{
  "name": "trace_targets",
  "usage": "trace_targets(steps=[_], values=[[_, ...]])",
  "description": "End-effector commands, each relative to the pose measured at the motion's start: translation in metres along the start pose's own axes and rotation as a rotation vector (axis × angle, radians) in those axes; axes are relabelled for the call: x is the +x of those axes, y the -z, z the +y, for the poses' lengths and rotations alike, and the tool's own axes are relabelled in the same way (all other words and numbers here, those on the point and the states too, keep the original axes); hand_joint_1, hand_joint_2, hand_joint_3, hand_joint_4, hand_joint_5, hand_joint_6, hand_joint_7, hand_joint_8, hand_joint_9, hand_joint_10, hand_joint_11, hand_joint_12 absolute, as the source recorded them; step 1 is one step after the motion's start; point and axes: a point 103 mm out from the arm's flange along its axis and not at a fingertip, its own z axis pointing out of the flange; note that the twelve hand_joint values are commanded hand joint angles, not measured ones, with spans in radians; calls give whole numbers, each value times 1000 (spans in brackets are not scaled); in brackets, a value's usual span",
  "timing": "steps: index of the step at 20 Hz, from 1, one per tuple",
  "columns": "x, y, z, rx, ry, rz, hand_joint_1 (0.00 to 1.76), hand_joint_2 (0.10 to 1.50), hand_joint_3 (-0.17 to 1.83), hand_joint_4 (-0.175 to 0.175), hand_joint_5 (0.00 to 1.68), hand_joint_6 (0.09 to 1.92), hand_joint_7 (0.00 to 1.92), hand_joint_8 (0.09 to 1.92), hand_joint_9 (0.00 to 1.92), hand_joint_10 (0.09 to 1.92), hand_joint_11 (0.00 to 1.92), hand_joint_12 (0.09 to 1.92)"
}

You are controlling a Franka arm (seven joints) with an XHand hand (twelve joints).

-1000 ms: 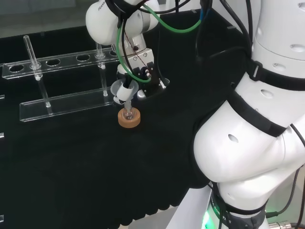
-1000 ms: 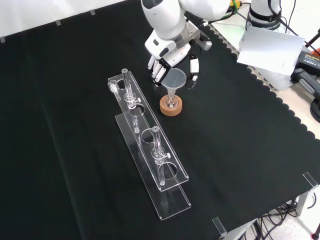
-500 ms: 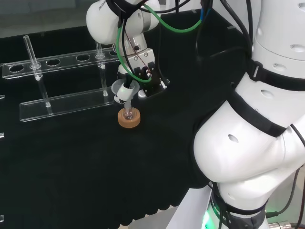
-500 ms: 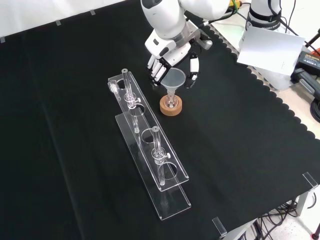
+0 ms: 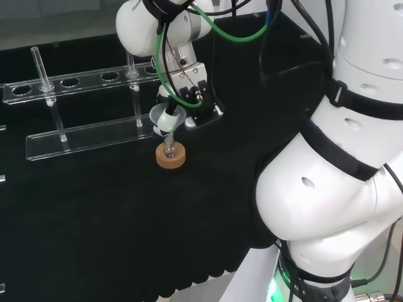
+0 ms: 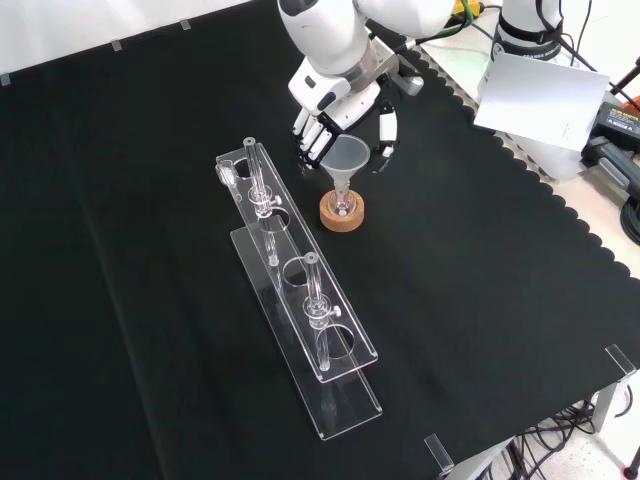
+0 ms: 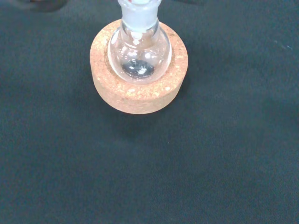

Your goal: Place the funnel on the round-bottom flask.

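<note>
A small clear round-bottom flask (image 6: 342, 204) (image 7: 139, 51) stands upright in a cork ring (image 6: 342, 214) (image 5: 170, 158) (image 7: 140, 95) on the black cloth. The clear funnel (image 6: 347, 160) (image 5: 166, 116) stands over it, its stem down in the flask's neck (image 7: 138, 14). The hand (image 6: 330, 112) (image 5: 189, 94) comes down from above and is shut on the funnel, with fingers (image 6: 313, 141) on one side of the bowl and the thumb (image 6: 385, 131) on the other.
A long clear plastic test-tube rack (image 6: 300, 300) (image 5: 82, 82) lies beside the cork ring, with glass tubes (image 6: 313, 295) upright in it. The arm's big white links (image 5: 340, 189) stand at the right of the head view. The cloth's scalloped edge (image 6: 560, 210) runs along the right of the front view.
The hand and the funnel have shifted slightly together, sideways over the flask. The flask, the cork ring and the rack have stayed put.
</note>
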Motion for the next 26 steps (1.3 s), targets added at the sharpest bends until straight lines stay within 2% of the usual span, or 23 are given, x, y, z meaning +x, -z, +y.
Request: trace_targets(steps=[1,7,11,15,18,26], values=[[0,0,-3,-27,12,-13,596,637,497,-47,372,238,248,739,603,630,427,1316],[2,1,-8,-64,41,-9,508,605,415,-41,358,143,179,722,521,660,386,1341],[0,0,-11,-87,42,0,438,605,284,-31,284,87,35,665,317,717,265,1406],[-2,5,-15,-110,37,2,424,637,187,-20,193,87,1,384,117,785,155,1455],[-7,13,-20,-142,30,9,422,648,161,-18,167,87,0,299,64,803,119,1468],[-37,41,-40,-194,-9,33,441,696,123,-30,238,87,3,552,186,759,116,1451]])
